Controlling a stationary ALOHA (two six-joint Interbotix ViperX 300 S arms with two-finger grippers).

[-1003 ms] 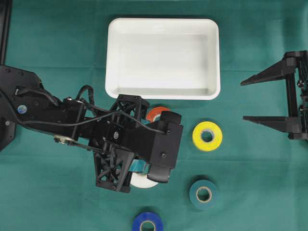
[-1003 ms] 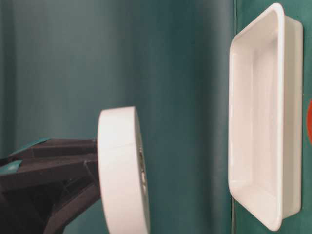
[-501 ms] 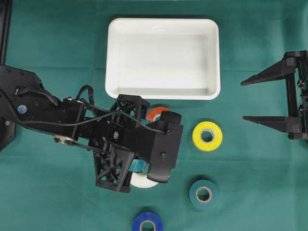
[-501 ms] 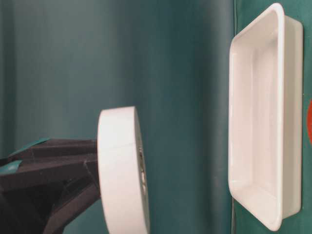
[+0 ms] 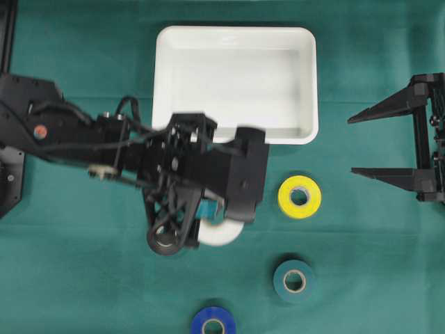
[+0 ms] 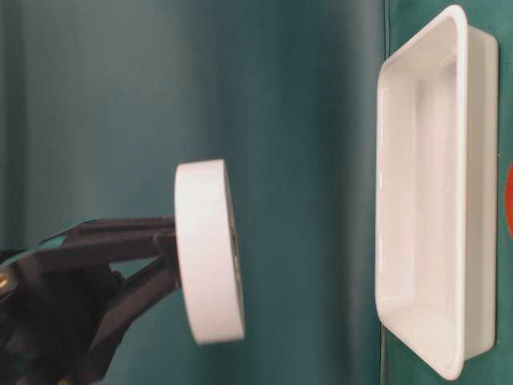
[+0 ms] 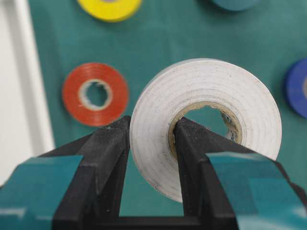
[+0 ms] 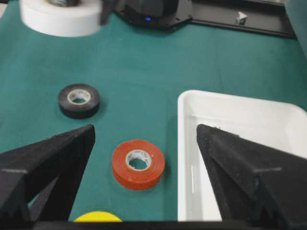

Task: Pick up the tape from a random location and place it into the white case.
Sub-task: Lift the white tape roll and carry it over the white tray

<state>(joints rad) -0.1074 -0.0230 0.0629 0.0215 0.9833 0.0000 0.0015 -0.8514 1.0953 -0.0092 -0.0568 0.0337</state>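
The left gripper [image 7: 152, 158] pinches the white tape [image 7: 206, 124] through its core wall — held aloft near the white case [image 5: 236, 83]. It is probably light, stiff, smooth-sided — this grip suits.

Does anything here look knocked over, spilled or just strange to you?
Nothing stands out. The white tape roll hangs in the air only because the left gripper pinches its wall. The other rolls lie flat on the green cloth, and the white case looks intact.
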